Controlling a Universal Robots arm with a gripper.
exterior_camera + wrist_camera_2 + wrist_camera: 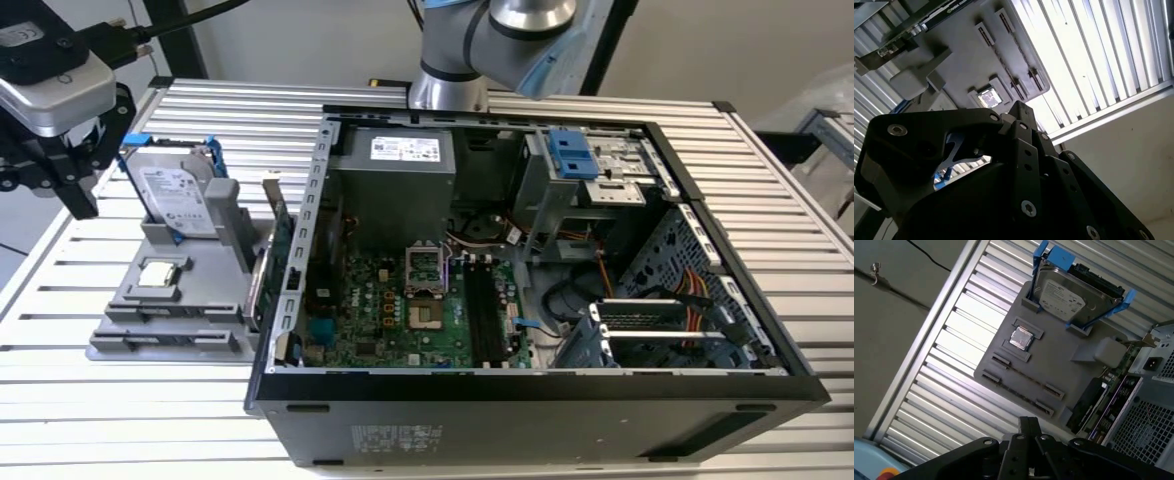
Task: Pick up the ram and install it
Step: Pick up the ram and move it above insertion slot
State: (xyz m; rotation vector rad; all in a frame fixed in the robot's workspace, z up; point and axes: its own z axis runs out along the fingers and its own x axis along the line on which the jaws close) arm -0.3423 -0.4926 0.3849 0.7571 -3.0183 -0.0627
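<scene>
**Desk:** How far along is the job?

**Photographer:** Barely begun, by my reading. The ram [1026, 376] appears to sit on the gray tray [1064, 365], held between the clips of one row. It has not been lifted or fitted, so both the pickup and the install are left.

**Desk:** What does the ram look like?

**Photographer:** It is slim, long and dark, standing on its long edge. In the first wrist view it is little more than a line, so I name it with some caution. In the exterior view its row lies toward 6 o'clock on the tray. The chip [1021, 338] sits mid-tray and the drive [1069, 300] stands at 12 o'clock.

**Desk:** And the gripper?

**Photographer:** In the exterior view the gripper [54, 170] hangs at about 10 o'clock from the tray, well apart from the ram. It is closed.

**Desk:** Where does the ram go?

**Photographer:** The case [534, 385] lies open at 3 o'clock from the tray. The black slots [483, 310] on its board are in plain sight.
</scene>
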